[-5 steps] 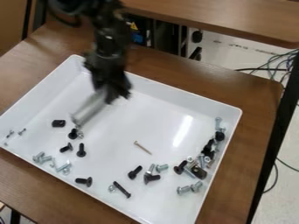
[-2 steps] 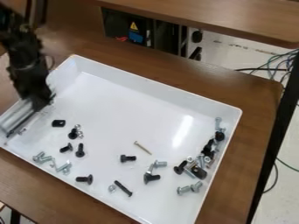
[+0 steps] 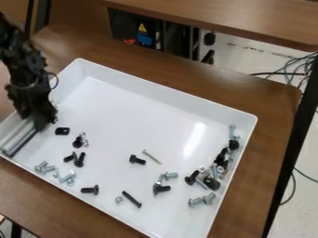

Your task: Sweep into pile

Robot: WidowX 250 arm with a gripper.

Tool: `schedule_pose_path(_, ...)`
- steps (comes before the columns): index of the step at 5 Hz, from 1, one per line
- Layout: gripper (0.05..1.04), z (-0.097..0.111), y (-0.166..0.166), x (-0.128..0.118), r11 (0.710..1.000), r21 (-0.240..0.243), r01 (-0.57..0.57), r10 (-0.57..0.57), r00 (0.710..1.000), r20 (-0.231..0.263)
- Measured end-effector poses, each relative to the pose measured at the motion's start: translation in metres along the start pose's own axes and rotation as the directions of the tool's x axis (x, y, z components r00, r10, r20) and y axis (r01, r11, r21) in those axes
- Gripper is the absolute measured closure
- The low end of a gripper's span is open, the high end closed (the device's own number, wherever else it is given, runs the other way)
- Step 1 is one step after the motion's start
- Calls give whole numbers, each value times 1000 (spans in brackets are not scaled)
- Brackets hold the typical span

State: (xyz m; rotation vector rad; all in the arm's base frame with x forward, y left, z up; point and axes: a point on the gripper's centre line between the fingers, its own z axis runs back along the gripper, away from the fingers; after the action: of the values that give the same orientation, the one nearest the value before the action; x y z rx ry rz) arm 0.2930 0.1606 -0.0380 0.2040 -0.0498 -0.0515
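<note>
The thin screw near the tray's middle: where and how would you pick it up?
Probably mid-shank, from above, pinching across its long sides: the thin screw lies flat and slim on the tray, with a black bolt close on its left.

"What's around you?"

"I see a brown wooden table [image 3: 270, 104], another tabletop [image 3: 236, 18] beyond it, and a yellow warning sign [image 3: 142, 28] between them."

"And lower down?"

"I make out pale floor [image 3: 239, 56], with tangled cables [image 3: 273, 73] over it."
</note>
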Motion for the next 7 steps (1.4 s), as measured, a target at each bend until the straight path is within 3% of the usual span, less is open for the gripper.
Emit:
schedule_pose_path(1, 729, 1, -25, -3, 1000, -23, -20, 20, 1000, 6)
schedule_pose_path(3, 729, 8, -88, -9, 970, -111, -214, 217, 976, 18)
schedule_pose_path(4, 729, 16, -129, -9, 952, -132, -277, 275, 961, -35)
schedule_pose_path(5, 729, 25, -176, -7, 931, -134, -339, 334, 941, -59)
schedule_pose_path(6, 729, 32, -210, -3, 880, -128, -457, 446, 889, -108)
schedule_pose_path(7, 730, 35, -227, 6, 824, -115, -555, 530, 827, -189)
